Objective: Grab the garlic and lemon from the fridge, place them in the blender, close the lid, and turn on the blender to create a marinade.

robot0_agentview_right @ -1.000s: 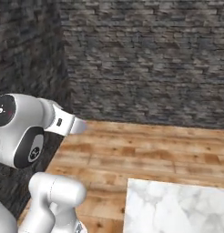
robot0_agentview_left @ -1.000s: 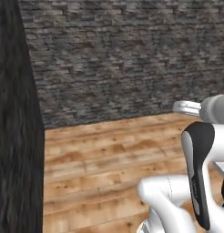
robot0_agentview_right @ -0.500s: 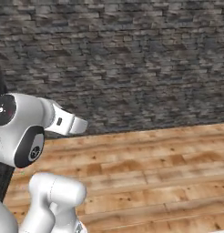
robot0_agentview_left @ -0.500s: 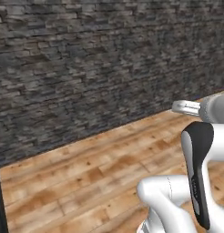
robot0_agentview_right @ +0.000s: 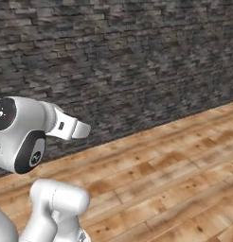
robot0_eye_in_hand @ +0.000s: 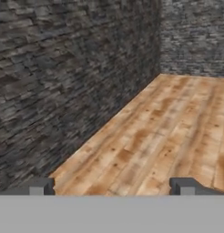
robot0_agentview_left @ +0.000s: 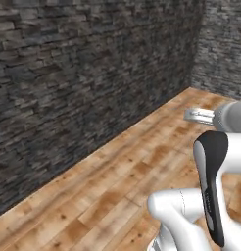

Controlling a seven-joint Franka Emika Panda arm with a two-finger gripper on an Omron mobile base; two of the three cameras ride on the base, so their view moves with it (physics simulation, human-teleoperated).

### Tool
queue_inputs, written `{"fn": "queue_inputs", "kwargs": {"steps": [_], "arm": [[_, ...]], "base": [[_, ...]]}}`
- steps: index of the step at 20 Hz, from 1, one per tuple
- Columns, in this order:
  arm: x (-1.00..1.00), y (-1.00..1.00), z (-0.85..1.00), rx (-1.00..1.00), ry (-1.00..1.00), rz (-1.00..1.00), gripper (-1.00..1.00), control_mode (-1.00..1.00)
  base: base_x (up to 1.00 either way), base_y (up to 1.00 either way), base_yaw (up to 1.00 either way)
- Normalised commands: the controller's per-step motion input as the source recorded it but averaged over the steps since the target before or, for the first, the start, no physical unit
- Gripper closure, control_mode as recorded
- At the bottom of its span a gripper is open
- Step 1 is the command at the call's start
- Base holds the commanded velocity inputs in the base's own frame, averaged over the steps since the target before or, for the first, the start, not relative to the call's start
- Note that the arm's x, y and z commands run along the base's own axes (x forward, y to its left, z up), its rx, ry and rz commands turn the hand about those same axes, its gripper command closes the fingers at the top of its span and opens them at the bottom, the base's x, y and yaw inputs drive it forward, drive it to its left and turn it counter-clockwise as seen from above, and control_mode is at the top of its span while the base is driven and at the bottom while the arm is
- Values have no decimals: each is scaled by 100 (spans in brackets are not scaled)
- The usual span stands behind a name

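Scene shifted since the earlier frames: the base was turned, so the dark panel at left and the marble counter corner are gone from the base views. None of the task's things can be placed from these views. Gripper (robot0_eye_in_hand: 112,187) is seen spread wide, nothing between its fingertips (robot0_eye_in_hand: 40,186). A dark stone wall (robot0_agentview_left: 83,83) runs left to far, meeting a second, possibly identical, wall at a far corner. Wooden floor (robot0_agentview_right: 175,179) is spread below.
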Motion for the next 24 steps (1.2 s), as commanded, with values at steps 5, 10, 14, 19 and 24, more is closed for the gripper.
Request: {"fn": "queue_inputs", "kwargs": {"steps": [5,10,14,19,24], "arm": [[0,0,0,0,0,0,-100,100],[0,0,0,0,0,0,-100,100],[0,0,0,0,0,0,-100,100],[0,0,0,0,0,0,-100,100],[0,0,0,0,0,0,-100,100]], "base": [[74,-14,-60],[63,-35,-58],[64,-40,-56],[99,-40,-39],[100,-33,-32]]}}
